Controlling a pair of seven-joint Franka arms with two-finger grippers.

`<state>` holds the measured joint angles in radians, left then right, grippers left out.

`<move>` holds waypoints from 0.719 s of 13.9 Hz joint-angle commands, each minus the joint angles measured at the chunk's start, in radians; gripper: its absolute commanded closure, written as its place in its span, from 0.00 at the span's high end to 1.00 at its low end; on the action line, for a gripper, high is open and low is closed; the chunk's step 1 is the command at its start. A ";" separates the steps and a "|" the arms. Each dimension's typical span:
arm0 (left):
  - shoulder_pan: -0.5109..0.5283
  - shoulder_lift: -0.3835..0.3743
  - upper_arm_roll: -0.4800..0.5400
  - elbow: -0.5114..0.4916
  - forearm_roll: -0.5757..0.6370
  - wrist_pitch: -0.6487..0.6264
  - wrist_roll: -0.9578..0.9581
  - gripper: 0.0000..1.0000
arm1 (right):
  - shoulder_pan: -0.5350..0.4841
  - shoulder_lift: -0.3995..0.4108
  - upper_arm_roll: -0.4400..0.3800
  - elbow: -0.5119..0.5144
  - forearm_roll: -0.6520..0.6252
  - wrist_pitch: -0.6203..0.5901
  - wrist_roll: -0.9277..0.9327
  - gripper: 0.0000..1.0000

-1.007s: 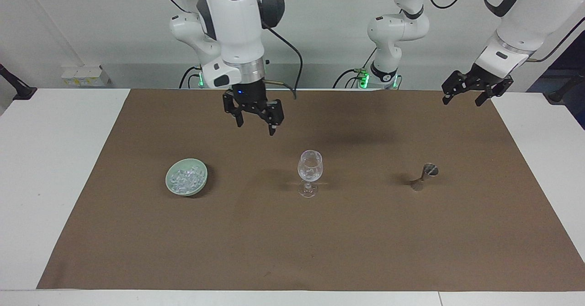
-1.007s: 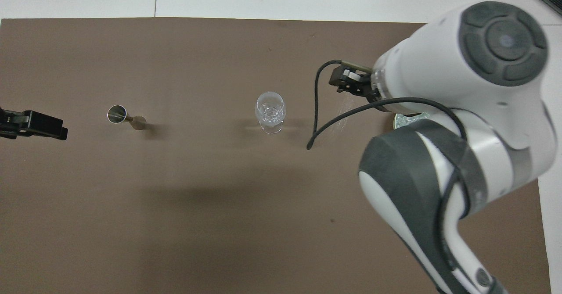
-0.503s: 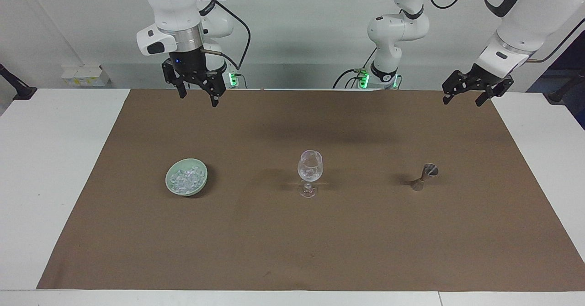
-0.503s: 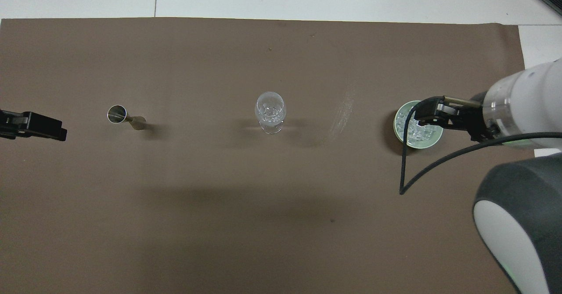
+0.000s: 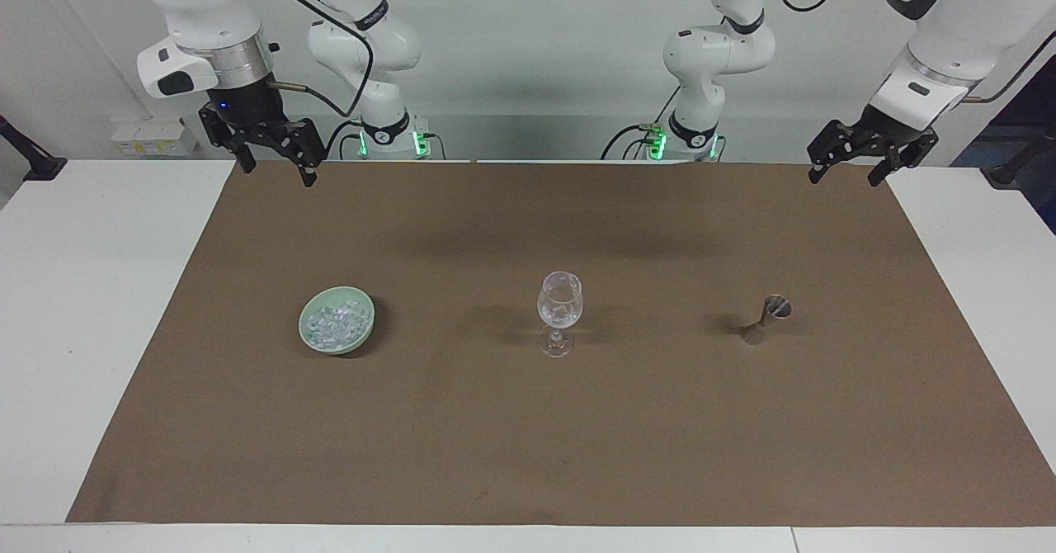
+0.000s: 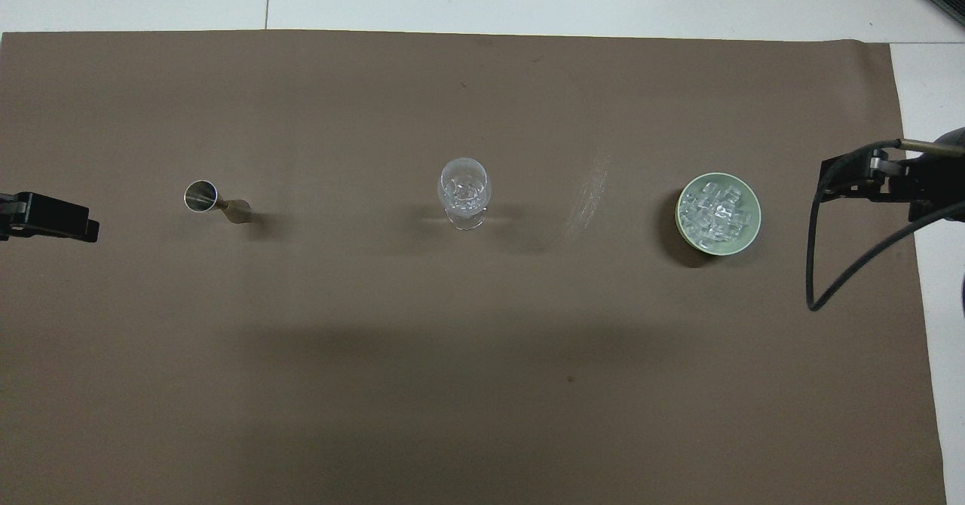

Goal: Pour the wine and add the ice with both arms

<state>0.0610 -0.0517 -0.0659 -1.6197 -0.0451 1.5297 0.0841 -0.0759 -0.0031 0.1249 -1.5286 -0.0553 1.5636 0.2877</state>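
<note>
A clear stemmed wine glass (image 5: 559, 301) (image 6: 464, 188) stands mid-mat with a few glassy ice chunks in its cup. No wine can be made out in it. More ice (image 5: 334, 322) (image 6: 716, 209) fills a pale green bowl (image 5: 334, 347) (image 6: 757, 215) toward the right arm's end. A small metal jigger (image 5: 767, 318) (image 6: 215, 200) stands toward the left arm's end. My right gripper (image 5: 278, 172) (image 6: 867, 177) hangs open and empty over the mat's edge at its own end. My left gripper (image 5: 843, 178) (image 6: 53, 218) waits open and empty over the mat's edge at its end.
A brown mat (image 5: 528, 437) covers most of the white table (image 5: 99, 305). Glass, bowl and jigger stand in one row across it, well apart. A faint whitish smear (image 6: 592, 188) marks the mat between the glass and the bowl.
The right arm has swung away from beside the glass, past the bowl, out to its own end of the table. The left gripper has barely shifted. The objects have stayed put.
</note>
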 commanded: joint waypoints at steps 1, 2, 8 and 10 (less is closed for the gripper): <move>-0.006 -0.025 -0.009 -0.014 0.022 -0.022 0.016 1.00 | -0.012 0.014 0.012 0.025 0.011 -0.034 -0.035 1.00; -0.007 -0.025 -0.009 -0.014 0.021 -0.023 0.014 1.00 | -0.012 0.005 0.010 0.015 0.012 -0.036 -0.033 1.00; -0.007 -0.025 -0.009 -0.014 0.021 -0.019 0.013 1.00 | -0.007 -0.049 0.009 -0.082 0.014 0.012 -0.036 1.00; -0.007 -0.025 -0.009 -0.014 0.021 -0.020 0.013 1.00 | -0.005 -0.054 0.009 -0.087 0.014 0.010 -0.033 1.00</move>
<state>0.0587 -0.0560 -0.0773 -1.6197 -0.0450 1.5200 0.0863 -0.0723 -0.0166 0.1302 -1.5654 -0.0553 1.5491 0.2838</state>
